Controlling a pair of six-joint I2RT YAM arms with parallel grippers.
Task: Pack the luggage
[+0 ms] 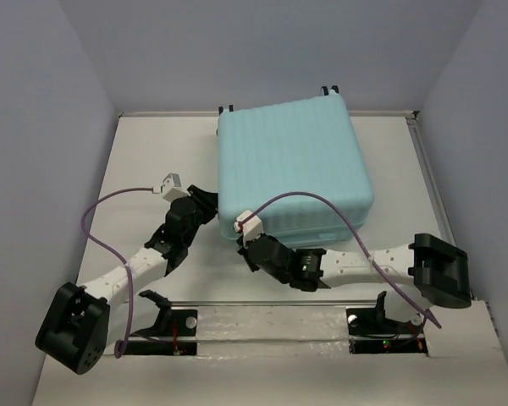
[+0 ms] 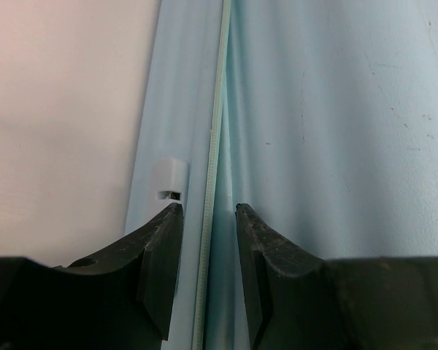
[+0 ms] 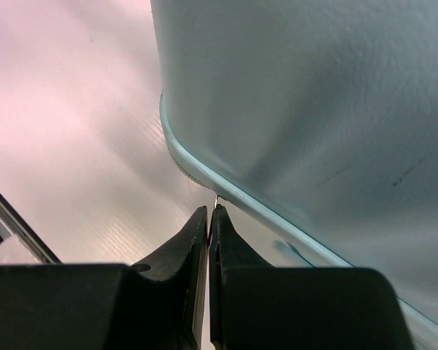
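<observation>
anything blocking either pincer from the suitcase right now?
Nothing visible. The left pincer is open right at the side of the suitcase, fingers either side of the seam. The right pincer is shut at the rim of the near-left corner.

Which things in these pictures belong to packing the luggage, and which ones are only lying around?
Belong to the job:
- closed aqua suitcase
- its side seam
- left gripper, open astride that seam
- right gripper, shut at the suitcase's near corner

Only around:
- white table
- purple cables on the arms
</observation>
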